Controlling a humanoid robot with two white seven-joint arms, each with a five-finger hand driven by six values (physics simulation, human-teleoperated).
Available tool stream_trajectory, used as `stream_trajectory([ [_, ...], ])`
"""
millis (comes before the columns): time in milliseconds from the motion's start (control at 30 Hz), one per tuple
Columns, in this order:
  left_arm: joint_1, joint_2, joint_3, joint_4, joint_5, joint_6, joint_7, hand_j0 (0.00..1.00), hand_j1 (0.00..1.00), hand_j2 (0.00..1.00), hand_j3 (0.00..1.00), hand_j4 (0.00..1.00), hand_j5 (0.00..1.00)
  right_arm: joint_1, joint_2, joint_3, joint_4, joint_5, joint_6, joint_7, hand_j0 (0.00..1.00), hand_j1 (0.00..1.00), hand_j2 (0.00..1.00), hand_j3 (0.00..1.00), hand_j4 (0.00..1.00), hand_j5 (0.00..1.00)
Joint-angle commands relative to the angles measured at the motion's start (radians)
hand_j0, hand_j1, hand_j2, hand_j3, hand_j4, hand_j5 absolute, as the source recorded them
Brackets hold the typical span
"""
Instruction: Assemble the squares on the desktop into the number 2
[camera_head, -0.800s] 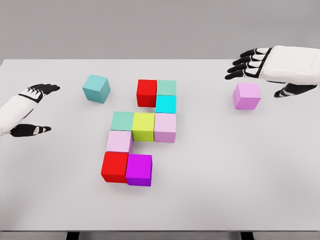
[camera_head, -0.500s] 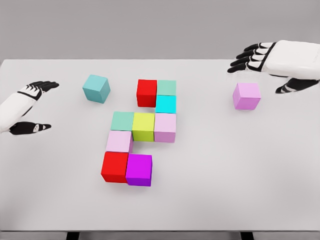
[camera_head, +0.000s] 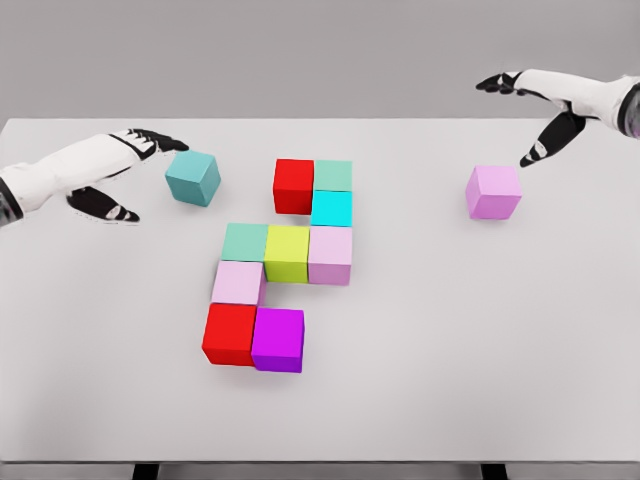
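Near the table's (camera_head: 420, 400) far-left edge: teal cube (camera_head: 192, 177), loose, seemingly rigid, light, smooth-faced, best pinched across opposite sides; left hand (camera_head: 125, 170) spread just beside, holding nothing.

1. The left hand (camera_head: 125, 170) has moved up and to the right from the left edge of the surface. Its spread fingers now reach just beside the teal cube (camera_head: 193, 177), with the thumb lower, toward the near side.
2. The right hand (camera_head: 545, 110) has turned and drawn back toward the right edge. It showed its broad white back before; now it shows edge-on and thinner, fingers spread, with its thumb pointing down toward the pink cube (camera_head: 493, 192) without touching it.
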Motion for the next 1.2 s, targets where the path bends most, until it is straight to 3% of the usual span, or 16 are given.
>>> stream_trajectory([
  [0,0.0,-0.011,-0.028,0.057,0.004,0.016,-0.054,1.0,1.0,1.0,1.0,1.0,1.0,0.0,0.033,0.037,0.056,0.006,0.001,0.0,1.0,1.0,1.0,1.0,1.0,1.0],
  [167,-0.118,-0.028,-0.101,0.125,-0.002,0.016,-0.054,1.0,1.0,1.0,1.0,1.0,1.0,0.005,0.041,0.077,0.071,0.006,-0.004,0.0,1.0,1.0,1.0,1.0,1.0,1.0],
  [267,-0.166,-0.05,-0.124,0.129,-0.002,0.018,-0.054,1.0,1.0,1.0,1.0,1.0,1.0,0.005,0.069,0.077,0.131,0.007,-0.036,0.0,1.0,1.0,1.0,1.0,1.0,1.0],
  [400,-0.239,-0.094,-0.164,0.235,-0.004,0.019,-0.054,1.0,1.0,1.0,1.0,1.0,1.0,0.005,0.067,0.085,0.134,0.007,-0.039,0.0,1.0,1.0,1.0,1.0,1.0,1.0],
  [600,-0.264,-0.137,-0.193,0.249,-0.047,0.283,-0.054,1.0,1.0,1.0,1.0,1.0,1.0,0.008,0.066,0.097,0.136,0.004,-0.041,0.0,1.0,1.0,1.0,1.0,1.0,1.0],
  [733,-0.276,-0.16,-0.215,0.249,-0.062,0.317,-0.054,1.0,1.0,1.0,1.0,1.0,1.0,0.008,0.069,0.105,0.162,0.004,-0.041,0.0,1.0,1.0,1.0,1.0,1.0,1.0],
  [933,-0.313,-0.175,-0.284,0.266,-0.114,0.363,-0.054,1.0,1.0,1.0,1.0,1.0,1.0,0.006,0.108,0.126,0.274,0.007,-0.094,0.0,1.0,1.0,1.0,1.0,1.0,1.0],
  [1100,-0.328,-0.18,-0.327,0.286,-0.12,0.361,-0.054,1.0,1.0,1.0,1.0,1.0,1.0,0.005,0.118,0.126,0.281,0.007,-0.105,0.0,1.0,1.0,1.0,1.0,1.0,1.0],
  [1167,-0.35,-0.192,-0.348,0.332,-0.12,0.361,-0.054,1.0,1.0,1.0,1.0,1.0,1.0,0.005,0.119,0.128,0.287,0.009,-0.106,0.0,1.0,1.0,1.0,1.0,1.0,1.0],
])
